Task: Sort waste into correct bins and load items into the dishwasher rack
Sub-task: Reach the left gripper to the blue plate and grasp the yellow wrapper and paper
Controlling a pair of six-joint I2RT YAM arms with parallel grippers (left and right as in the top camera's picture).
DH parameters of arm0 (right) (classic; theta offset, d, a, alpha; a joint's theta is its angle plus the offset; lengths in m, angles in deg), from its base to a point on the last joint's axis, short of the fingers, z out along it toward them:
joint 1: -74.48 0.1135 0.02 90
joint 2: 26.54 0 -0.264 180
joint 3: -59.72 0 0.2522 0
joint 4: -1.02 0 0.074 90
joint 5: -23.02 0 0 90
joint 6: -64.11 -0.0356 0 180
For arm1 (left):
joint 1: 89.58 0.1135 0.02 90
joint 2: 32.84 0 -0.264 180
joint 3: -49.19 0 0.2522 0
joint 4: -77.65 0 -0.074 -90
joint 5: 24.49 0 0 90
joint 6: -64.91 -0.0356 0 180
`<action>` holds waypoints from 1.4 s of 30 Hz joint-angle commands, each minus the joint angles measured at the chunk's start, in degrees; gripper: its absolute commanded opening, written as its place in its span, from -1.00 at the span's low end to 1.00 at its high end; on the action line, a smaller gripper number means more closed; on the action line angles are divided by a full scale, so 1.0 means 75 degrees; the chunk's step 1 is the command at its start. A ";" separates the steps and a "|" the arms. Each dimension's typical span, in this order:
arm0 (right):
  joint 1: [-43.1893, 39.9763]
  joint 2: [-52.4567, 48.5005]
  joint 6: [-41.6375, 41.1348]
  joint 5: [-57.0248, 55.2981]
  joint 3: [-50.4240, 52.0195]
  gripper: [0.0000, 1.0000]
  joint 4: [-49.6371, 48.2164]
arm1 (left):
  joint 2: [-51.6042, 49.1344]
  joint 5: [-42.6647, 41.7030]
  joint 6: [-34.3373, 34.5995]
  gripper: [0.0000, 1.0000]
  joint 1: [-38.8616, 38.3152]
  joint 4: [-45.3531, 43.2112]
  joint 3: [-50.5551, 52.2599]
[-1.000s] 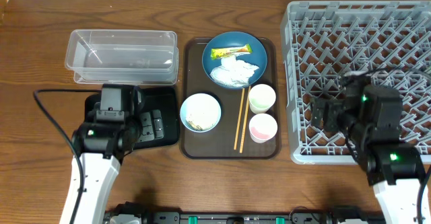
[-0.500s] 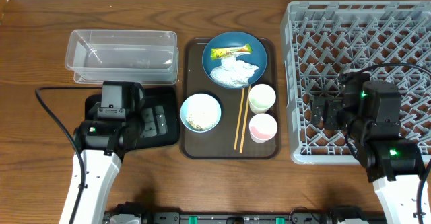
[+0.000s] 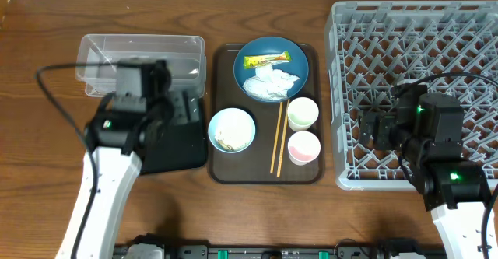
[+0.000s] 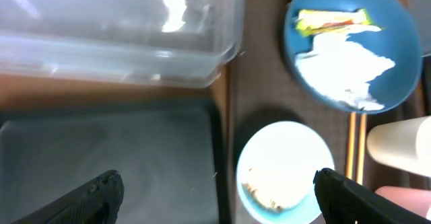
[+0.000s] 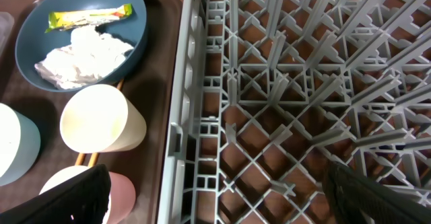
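Both grippers hang empty, fingers spread wide: the left gripper (image 3: pixel 177 107) at centre-left above the black tray (image 3: pixel 175 156) and clear tub (image 3: pixel 140 57), the right gripper (image 3: pixel 373 127) over the left edge of the rack (image 3: pixel 436 26). Wrapper (image 3: pixel 266 58) and tissue (image 3: pixel 270 82) lie on the blue plate (image 3: pixel 300 63), upper centre. Reaching for them, the left arm might clip the white bowl (image 3: pixel 212 127), spilling its scraps (image 3: pixel 227 142).

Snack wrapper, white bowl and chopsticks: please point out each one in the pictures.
snack wrapper (image 3: pixel 266 58), overhead view, its middle.
white bowl (image 3: pixel 233 123), overhead view, bare inner surface.
chopsticks (image 3: pixel 278 137), overhead view, middle of their length.
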 commanded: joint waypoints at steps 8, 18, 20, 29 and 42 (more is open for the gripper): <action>-0.0096 0.0047 0.0105 0.0029 -0.0192 0.99 0.0064 | -0.2008 -0.0093 -0.0691 0.86 -0.1489 -0.1536 -0.1169; -0.0096 0.0047 0.0102 0.0029 -0.0192 0.99 0.0064 | -0.3730 -0.0085 -0.2833 0.87 -0.2503 -0.3783 -0.1183; -0.0096 0.0047 0.0102 0.0029 -0.0192 0.99 0.0064 | -0.4036 -0.0070 -0.2827 0.87 -0.2538 -0.3847 -0.1274; -0.0096 0.0047 0.0105 0.0026 -0.0192 0.99 0.0093 | -0.5018 -0.0070 -0.2827 0.86 -0.2535 -0.3171 -0.2856; -0.0096 0.0047 0.0105 0.0026 -0.0192 0.99 0.0198 | -0.6076 -0.0070 -0.3150 0.86 -0.2538 -0.3165 -0.3634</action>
